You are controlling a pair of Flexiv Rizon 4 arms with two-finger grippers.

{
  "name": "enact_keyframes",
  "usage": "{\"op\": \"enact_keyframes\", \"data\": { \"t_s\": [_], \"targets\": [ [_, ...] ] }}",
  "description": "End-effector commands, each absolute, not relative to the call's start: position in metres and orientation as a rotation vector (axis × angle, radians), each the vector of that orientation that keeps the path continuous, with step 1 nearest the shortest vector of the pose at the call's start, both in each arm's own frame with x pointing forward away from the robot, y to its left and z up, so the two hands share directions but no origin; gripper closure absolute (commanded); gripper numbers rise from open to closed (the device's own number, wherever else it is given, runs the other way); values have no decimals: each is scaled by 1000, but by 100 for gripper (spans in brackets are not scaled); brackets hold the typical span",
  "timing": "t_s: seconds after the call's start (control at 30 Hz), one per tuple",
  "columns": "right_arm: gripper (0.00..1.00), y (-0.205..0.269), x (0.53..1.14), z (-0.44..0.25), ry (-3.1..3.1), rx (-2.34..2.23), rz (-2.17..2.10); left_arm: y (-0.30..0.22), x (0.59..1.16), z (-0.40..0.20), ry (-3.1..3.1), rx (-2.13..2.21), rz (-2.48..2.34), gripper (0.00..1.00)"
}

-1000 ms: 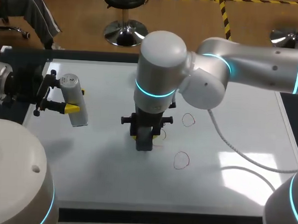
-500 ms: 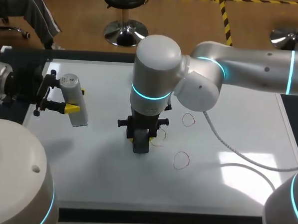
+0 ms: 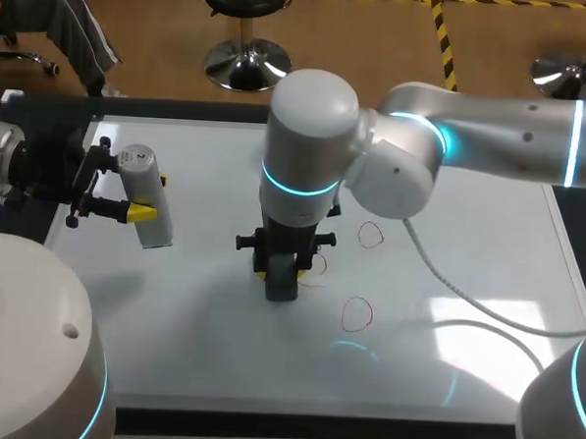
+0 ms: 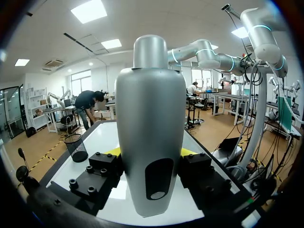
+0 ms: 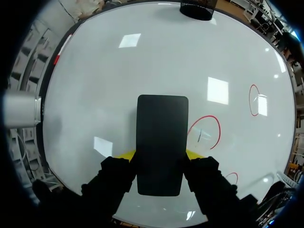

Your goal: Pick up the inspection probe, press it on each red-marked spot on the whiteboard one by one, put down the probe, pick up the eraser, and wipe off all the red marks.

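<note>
Red ring [image 3: 357, 314] is noted nearest the robot on the whiteboard [image 3: 470, 219], apart from both tools. Just beyond it, the right gripper [image 3: 283, 266] is seen pointing straight down over mid-board, w/ its arm coming in from the right side. A black eraser [image 5: 161, 142] is pinched btwn its jaws, which are closed against the two long sides, yellow tips showing at either edge. Flat face of the eraser is turned toward the board; contact w/ the surface can't be told. A second red ring [image 5: 204, 132] is drawn just beside the eraser, not covered by it. A third ring [image 3: 371, 235] is marked farther back, to the right of the arm's wrist. Over the board's left part, at approx. the same depth, the left gripper [image 3: 149, 197] is held side-on. A grey probe [image 4: 151, 118] is clamped btwn its jaws at the lower body, w/ its narrow cap end pointing up.
</note>
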State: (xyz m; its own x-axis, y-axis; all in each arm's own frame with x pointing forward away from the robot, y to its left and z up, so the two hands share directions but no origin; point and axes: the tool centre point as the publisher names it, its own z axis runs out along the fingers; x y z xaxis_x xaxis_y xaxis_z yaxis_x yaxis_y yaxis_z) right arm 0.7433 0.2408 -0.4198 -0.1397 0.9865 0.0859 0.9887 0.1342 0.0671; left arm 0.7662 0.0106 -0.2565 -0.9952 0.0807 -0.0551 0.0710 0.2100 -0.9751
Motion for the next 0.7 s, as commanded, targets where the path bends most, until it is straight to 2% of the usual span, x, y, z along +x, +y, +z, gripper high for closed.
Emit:
{"op": "enact_keyframes", "data": {
  "t_s": [0.03,0.7],
  "targets": [
    [100,228,743,-428,-2336,-2054,-169,11,766,-255,-2437,-155,1964,100],
    [100,184,751,-449,-2228,-2151,-95,11,766,-255,-2437,-155,1964,100]
  ]
}}
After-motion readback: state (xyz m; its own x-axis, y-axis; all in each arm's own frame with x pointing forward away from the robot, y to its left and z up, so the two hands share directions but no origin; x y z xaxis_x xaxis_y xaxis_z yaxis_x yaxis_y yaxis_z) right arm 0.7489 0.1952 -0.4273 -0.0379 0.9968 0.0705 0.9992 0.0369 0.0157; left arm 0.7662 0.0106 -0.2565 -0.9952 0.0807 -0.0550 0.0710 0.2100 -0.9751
